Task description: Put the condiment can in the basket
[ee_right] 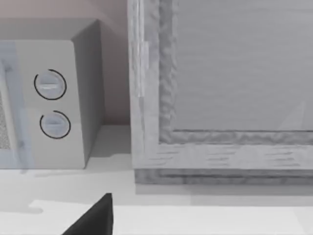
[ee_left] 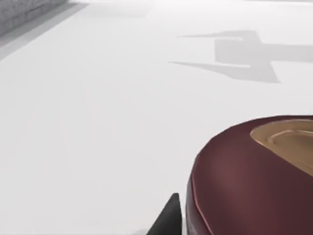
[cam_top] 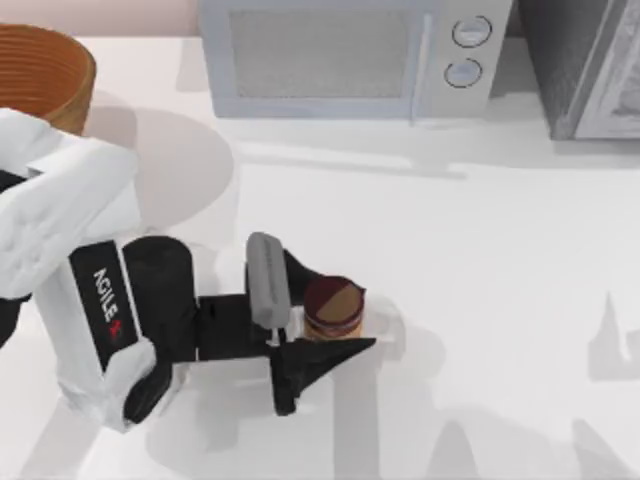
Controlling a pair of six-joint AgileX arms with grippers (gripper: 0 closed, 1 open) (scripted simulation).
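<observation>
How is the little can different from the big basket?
The can is much smaller than the basket. The can has a dark maroon lid; the basket is open on top. The can sits between the left hand's fingers; the basket stands alone at the table's far left corner. Both are round.

The left arm reaches low across from the top view's left, wrist level, its hand (cam_top: 335, 312) with both fingers (cam_top: 315, 360) spread apart and pointing rightward. A dark fingertip (ee_right: 93, 218) of the right hand shows in the right wrist view.
</observation>
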